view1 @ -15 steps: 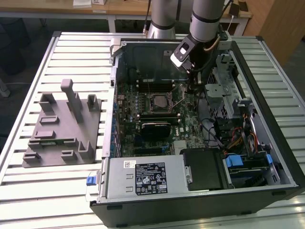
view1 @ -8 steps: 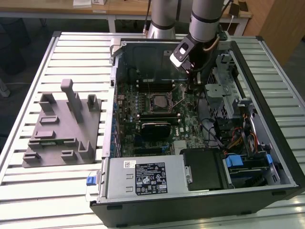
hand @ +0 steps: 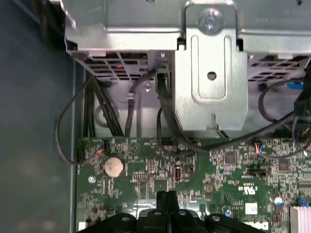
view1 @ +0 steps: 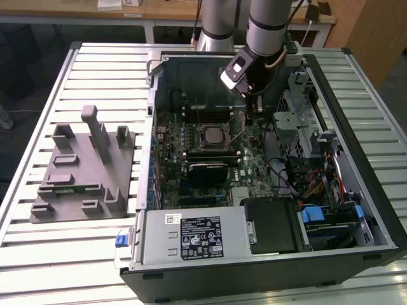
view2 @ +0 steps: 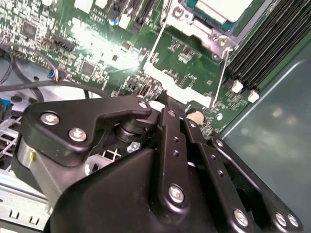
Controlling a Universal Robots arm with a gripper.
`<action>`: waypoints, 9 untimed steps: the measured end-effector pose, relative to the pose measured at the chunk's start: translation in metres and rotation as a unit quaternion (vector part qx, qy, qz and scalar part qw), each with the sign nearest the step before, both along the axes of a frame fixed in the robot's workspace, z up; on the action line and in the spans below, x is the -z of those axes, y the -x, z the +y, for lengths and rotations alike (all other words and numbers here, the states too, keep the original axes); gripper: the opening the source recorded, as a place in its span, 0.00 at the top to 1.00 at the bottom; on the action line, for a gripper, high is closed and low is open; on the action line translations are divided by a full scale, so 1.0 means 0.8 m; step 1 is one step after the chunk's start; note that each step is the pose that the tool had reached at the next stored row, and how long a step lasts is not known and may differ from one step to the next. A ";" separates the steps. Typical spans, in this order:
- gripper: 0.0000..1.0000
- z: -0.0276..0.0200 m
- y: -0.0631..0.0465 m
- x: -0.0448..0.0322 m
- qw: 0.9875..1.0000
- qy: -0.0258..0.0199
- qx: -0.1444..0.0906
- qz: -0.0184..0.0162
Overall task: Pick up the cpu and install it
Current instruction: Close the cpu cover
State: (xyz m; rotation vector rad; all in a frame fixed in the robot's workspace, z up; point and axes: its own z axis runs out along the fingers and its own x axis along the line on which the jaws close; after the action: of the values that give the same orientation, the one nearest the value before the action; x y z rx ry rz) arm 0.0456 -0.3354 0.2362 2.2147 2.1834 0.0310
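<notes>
While the grey fixture stands at the exterior view's left, the cpu already lies in the socket on the motherboard, mid-case. Just to its right the gripper hangs over the board, fingertips pressed together on nothing in the first wrist view. Judged: placement done; socket lever looks unlatched, so clamping remains.

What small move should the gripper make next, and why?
Probably a small move left in the exterior view, toward the socket and its open lever. The cpu already lies in the socket, and the gripper is shut on nothing, low over the board beside that socket, with cables close by. Moving that way would likely keep it clear of them.
</notes>
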 end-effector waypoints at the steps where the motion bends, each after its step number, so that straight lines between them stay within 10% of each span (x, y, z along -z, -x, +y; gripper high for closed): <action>1: 0.89 0.0000 0.002 0.0000 1.000 0.000 0.000 0.000; 9: 0.89 0.0000 0.022 0.0000 1.000 0.000 0.001 -0.002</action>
State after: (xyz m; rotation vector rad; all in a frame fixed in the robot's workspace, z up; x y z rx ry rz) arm 0.0277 -0.3353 0.2362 2.2149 2.1795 0.0365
